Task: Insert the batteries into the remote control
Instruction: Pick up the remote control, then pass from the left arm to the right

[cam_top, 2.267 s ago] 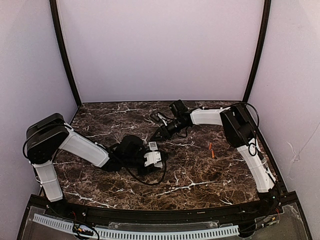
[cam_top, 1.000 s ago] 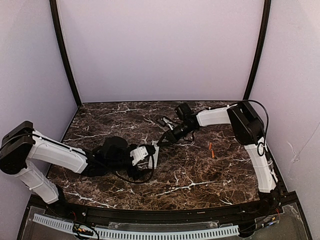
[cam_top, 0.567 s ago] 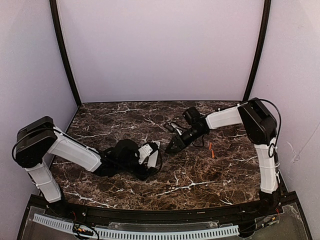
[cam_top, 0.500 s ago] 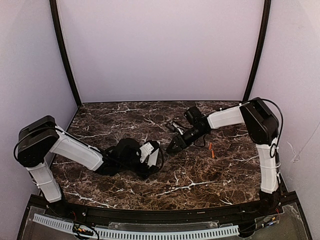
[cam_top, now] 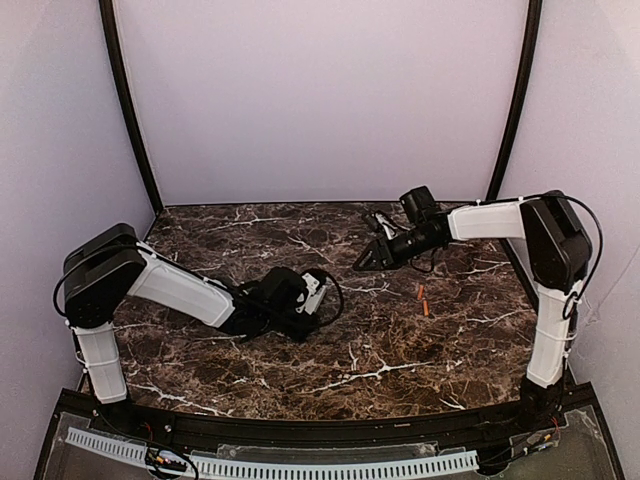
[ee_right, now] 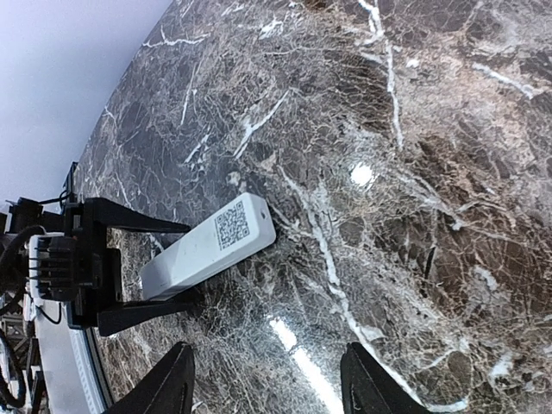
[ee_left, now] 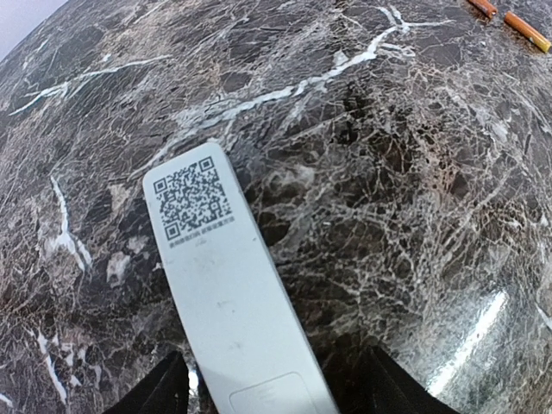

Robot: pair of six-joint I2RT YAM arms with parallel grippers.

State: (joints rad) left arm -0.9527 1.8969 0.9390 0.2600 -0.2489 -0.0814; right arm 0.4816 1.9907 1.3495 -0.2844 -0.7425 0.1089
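Left gripper (ee_left: 274, 384): open (from where I stand the black jaws look spread, not clamped). It is low over the table, one finger (ee_left: 168, 390) on each side of the remote's near end.

Remote control: a slim white plastic bar (ee_left: 220, 285) lying flat on the table and running out aslant from between the left fingers, its far end leaning to the left. One finger is just beside its edge. The other stands off with a strip of table showing between.

Label: a small dark square code patch (ee_left: 191, 200) on the remote's upturned face, at the end farthest from the left gripper.

Panel: a faint rounded outline in the white plastic at the end nearest the left gripper. I cannot tell whether it is a cover or a slot.

Batteries: two thin orange-red cylinders (ee_left: 526, 28), lying close together on the table. They are well ahead of the left gripper and off to its right, apart from the remote.

Right gripper (ee_right: 266, 371): open, black fingers apart with nothing between them. It is lifted off the table and aimed toward the remote and the left gripper, well apart from both.

Table: a dark brown marble-patterned top with white veins (cam_top: 400, 350), glossy enough to throw back the lights.
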